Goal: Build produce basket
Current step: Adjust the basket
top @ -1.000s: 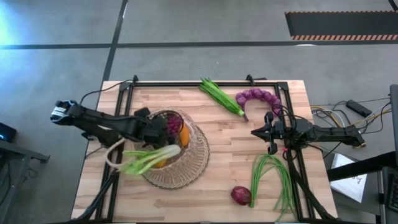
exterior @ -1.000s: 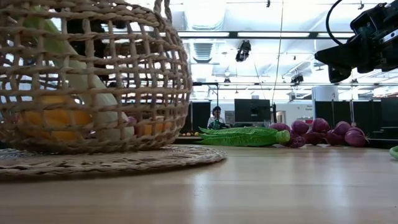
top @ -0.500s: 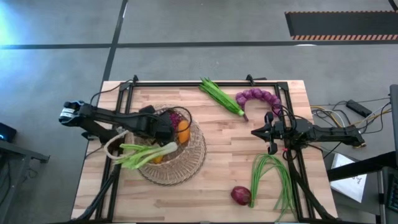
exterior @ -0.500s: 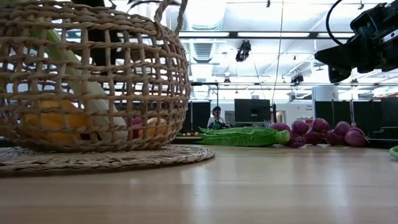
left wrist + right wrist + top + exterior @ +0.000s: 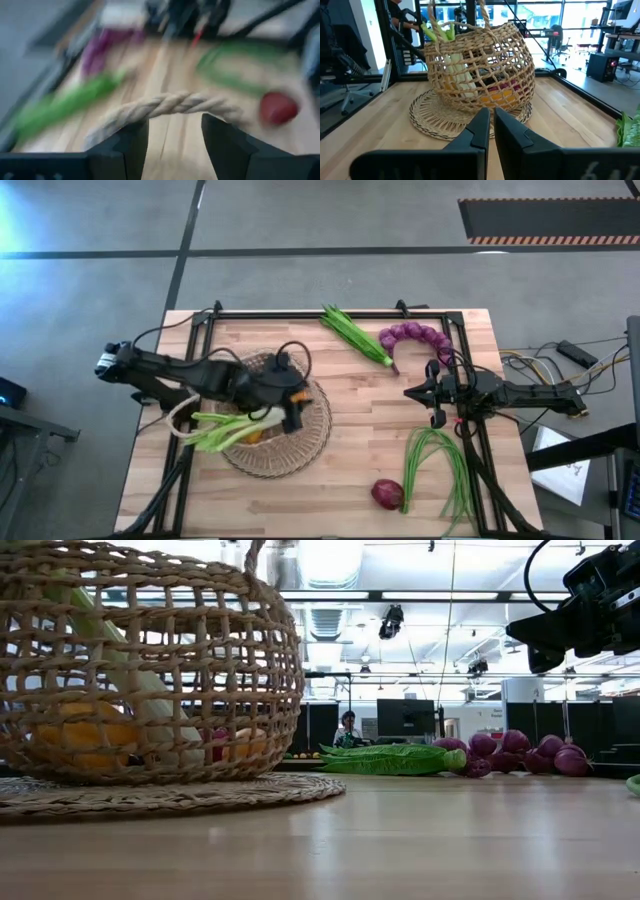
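I inspect from left to right. My left gripper (image 5: 290,402) hangs over the wicker basket (image 5: 318,432), near its rim on the side facing the right arm. In the left wrist view its fingers (image 5: 131,145) stand parted with the basket's rope handle (image 5: 170,105) across the gap, touching neither; it holds nothing. The basket sits on its woven mat (image 5: 200,795) on the left half of the tabletop (image 5: 360,430), holding a leek (image 5: 225,432), orange peppers (image 5: 85,740) and something purple.

Risk one: the leek overhangs the rim toward the left edge. I judge a knock from the arm could tip it out.

Risk two: the handle lies between the fingers; lifting away carelessly could snag it and drag or tilt the basket.

Further right, green pods (image 5: 355,335), the purple onion string (image 5: 415,337), green beans (image 5: 435,460) and a red onion (image 5: 387,493) lie loose on the tabletop. The red onion is round and may roll when pinched.

My right gripper (image 5: 432,394) waits between onion string and beans, fingers pressed together, empty. Both arms reaching the middle could collide.
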